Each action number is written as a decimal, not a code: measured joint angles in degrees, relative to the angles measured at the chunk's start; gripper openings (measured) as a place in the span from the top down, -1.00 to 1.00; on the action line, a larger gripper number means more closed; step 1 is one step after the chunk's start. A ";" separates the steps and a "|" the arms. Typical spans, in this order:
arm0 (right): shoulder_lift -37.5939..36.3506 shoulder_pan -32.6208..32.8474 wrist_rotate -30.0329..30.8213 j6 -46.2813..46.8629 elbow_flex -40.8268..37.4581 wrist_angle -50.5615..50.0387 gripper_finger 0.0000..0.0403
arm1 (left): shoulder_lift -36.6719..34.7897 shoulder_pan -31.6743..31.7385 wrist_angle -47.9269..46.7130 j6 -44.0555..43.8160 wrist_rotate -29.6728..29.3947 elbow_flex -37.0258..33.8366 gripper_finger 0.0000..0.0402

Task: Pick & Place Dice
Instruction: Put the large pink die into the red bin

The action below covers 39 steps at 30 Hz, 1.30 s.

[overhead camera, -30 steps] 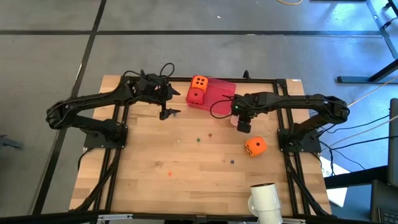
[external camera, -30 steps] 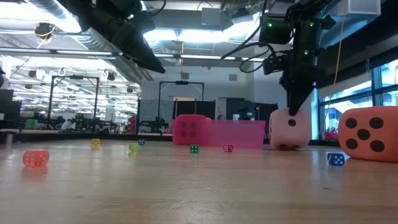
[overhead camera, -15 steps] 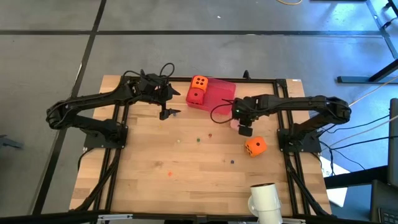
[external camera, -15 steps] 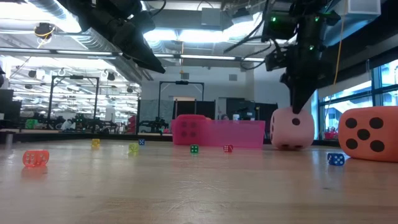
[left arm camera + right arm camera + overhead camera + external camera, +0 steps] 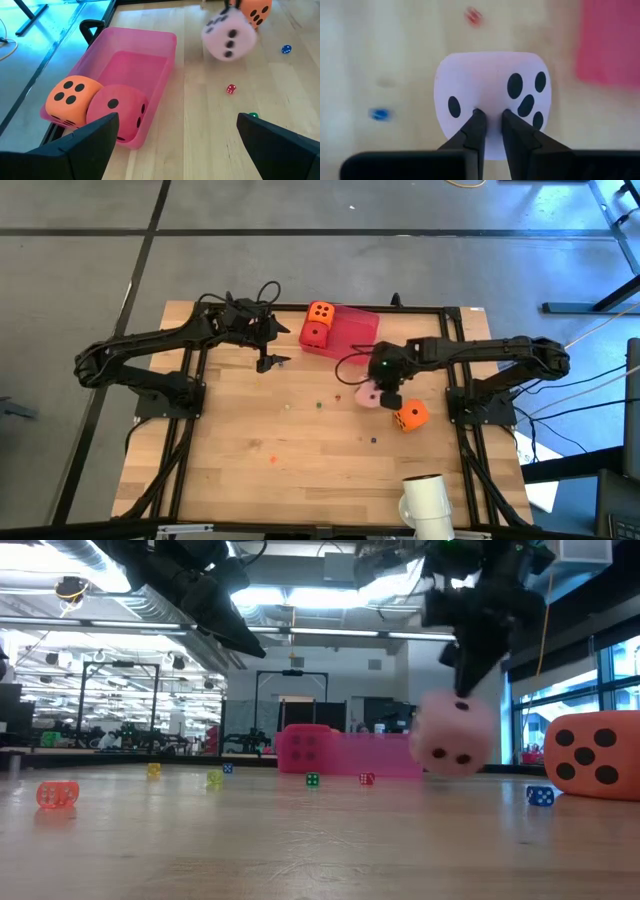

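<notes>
The pale pink die (image 5: 367, 394) hangs from my right gripper (image 5: 385, 387), which is shut on it over the table's right middle. The low view shows this die (image 5: 452, 735) off the wood, and it is also in the left wrist view (image 5: 229, 36). One orange die (image 5: 410, 415) sits on the table just nearer. Another orange die (image 5: 320, 312) and the red die (image 5: 314, 334) lie in the pink tray (image 5: 352, 330). My left gripper (image 5: 268, 362) hovers open left of the tray, its fingers wide apart (image 5: 178, 120). My right gripper (image 5: 490, 116) pinches a small fold of the pink die's upper face (image 5: 490, 100) between its two fingertips (image 5: 475, 125), coming from above and pointing down. The die hangs below the fingers, tilted, lifted clear of the table.
Tiny coloured dice lie scattered over the wood, among them a red one (image 5: 57, 794) and a blue one (image 5: 540, 796). A white mug (image 5: 425, 500) stands at the near edge. The tray's right half (image 5: 137, 75) holds nothing.
My right gripper has moved toward the table's near edge and up. The pink die, which stood on the wood under the fingertips, is now lifted clear, tipped, and carried nearer, next to the orange die on the table.
</notes>
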 joint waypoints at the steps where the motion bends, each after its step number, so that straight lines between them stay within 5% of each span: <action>1: 0.00 0.16 -0.68 -1.33 0.00 2.01 0.76 | 0.00 0.02 0.00 0.00 0.00 0.00 -0.99; 8: 0.00 0.50 6.28 -14.26 0.08 19.77 0.76 | 0.00 0.02 0.00 0.00 0.01 0.00 -0.99; 13: 0.32 -0.43 24.40 -27.96 0.12 28.91 0.76 | 0.00 0.00 0.00 0.01 0.01 0.00 -0.99; 16: 1.81 -3.97 29.73 -32.46 0.15 34.72 0.76 | 0.00 0.02 0.00 0.69 0.00 0.00 -0.99; 20: 5.03 -10.18 25.59 -31.98 0.22 38.08 0.76 | -0.02 0.02 0.02 1.38 0.00 0.00 -0.99; 24: 9.29 -14.27 27.81 -32.07 0.17 37.67 0.76 | -0.02 0.00 0.00 1.37 0.00 0.00 -0.99; 39: 19.45 -15.65 29.31 -25.75 0.17 39.19 0.76 | -0.02 0.01 0.00 1.53 0.00 0.00 -0.99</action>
